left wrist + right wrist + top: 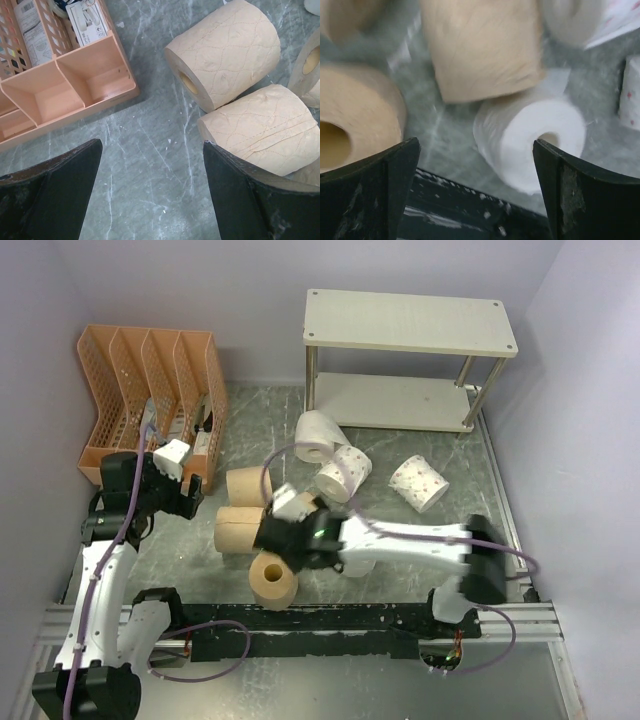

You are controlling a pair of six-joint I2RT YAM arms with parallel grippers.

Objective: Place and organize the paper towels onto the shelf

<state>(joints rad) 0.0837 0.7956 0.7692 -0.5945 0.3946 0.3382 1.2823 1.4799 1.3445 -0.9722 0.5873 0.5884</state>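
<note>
My right gripper (pixel 475 145) hangs at centre frame, jaws wide and empty, above a white roll (pixel 520 125). Tan rolls (pixel 245 485) crowd its left side. My left gripper (pixel 152 145), also wide, hangs over bare table (pixel 150 190) beside the orange file organizer (pixel 150 380), upper left. The shelf (pixel 410 325) stands upper right, with three white rolls (pixel 343 472) on the table before it.
</note>
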